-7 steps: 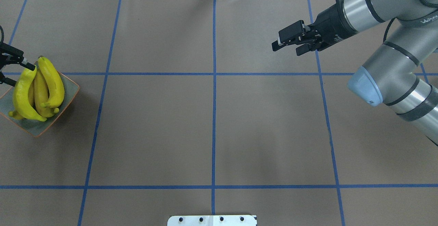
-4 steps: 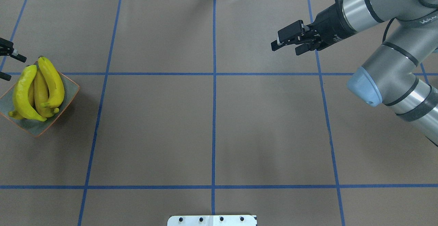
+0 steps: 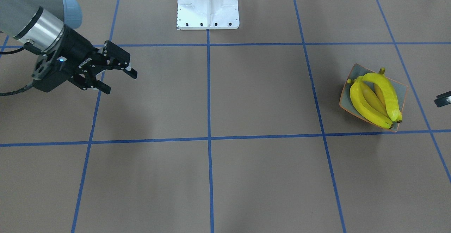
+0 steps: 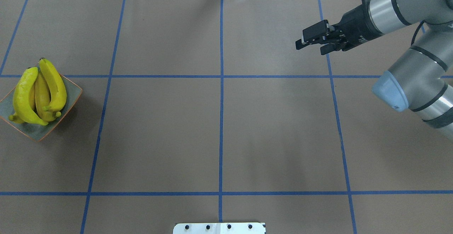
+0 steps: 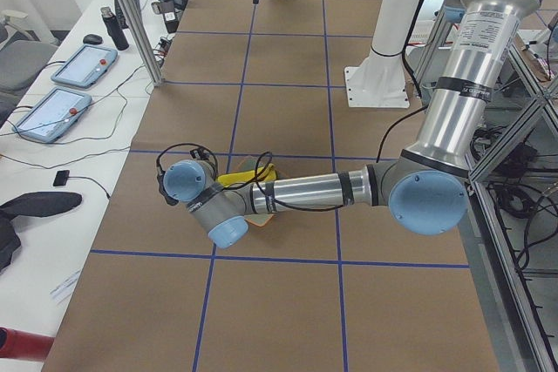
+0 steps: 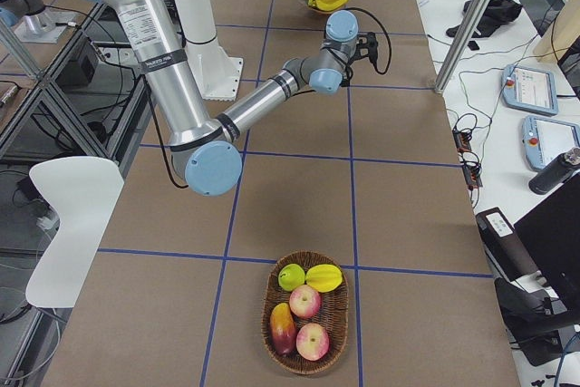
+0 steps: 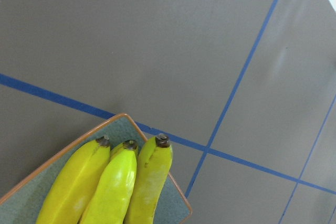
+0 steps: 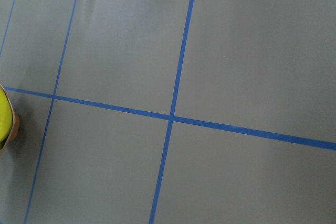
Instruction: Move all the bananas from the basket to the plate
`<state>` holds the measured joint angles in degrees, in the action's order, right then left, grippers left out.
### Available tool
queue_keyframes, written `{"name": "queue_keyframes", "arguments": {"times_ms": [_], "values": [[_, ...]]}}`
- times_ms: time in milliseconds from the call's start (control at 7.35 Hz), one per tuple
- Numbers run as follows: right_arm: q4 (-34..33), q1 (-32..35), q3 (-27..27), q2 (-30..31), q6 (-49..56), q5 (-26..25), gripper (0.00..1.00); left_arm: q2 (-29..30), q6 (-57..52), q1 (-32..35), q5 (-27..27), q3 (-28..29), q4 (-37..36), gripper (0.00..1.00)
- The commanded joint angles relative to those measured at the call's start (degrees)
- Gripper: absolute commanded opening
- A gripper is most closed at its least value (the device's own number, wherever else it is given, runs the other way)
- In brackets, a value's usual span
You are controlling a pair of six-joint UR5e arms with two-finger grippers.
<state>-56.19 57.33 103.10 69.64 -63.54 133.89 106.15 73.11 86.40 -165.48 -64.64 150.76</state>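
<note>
Bananas (image 4: 39, 92) lie on the plate (image 4: 35, 132) atop brown blue-taped table (image 4: 159, 127).

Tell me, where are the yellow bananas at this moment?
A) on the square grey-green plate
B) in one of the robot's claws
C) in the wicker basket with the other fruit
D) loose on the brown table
A: all three bananas lie side by side on the plate, while the basket holds only other fruit and the right gripper is open and empty.
</note>
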Motion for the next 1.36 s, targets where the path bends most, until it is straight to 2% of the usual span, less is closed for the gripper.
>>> {"name": "queue_keyframes", "arguments": {"times_ms": [0, 136, 272, 408, 681, 817, 1225], "values": [[-0.06, 3.65, 0.35, 5.14, 1.22, -4.41, 0.98, 0.37, -0.6, 1.58, 9.33, -1.01, -0.02, 0.9], [-0.15, 6.27, 0.35, 6.28, 1.83, -5.03, 0.98, 0.37, -0.87, 1.23, 16.09, -1.8, 0.06, 0.9], [-0.49, 8.39, -0.26, 8.04, 6.1, -5.82, 0.98, 0.28, -6.44, 0.53, 23.38, -1.98, -0.2, 0.93], [-0.76, 10.76, -1.57, 9.71, 12.5, -6.35, 0.98, 0.37, -15.28, 0.7, 27.72, -2.15, -3.85, 0.96], [-1.55, 16.38, -3.6, 12.43, 19.91, -6.1, 0.98, 0.46, -35.83, 2.36, 33.0, -2.5, -10.54, 0.96], [-5.47, 19.28, -3.69, 13.93, 26.99, -6.01, 0.98, 0.46, -44.9, 2.72, 33.38, -3.12, -14.4, 0.96], [-23.73, 28.59, -4.3, 14.03, 53.18, -6.36, 0.98, 0.46, -68.82, 4.91, 33.82, -5.23, -26.09, 0.99]]}}
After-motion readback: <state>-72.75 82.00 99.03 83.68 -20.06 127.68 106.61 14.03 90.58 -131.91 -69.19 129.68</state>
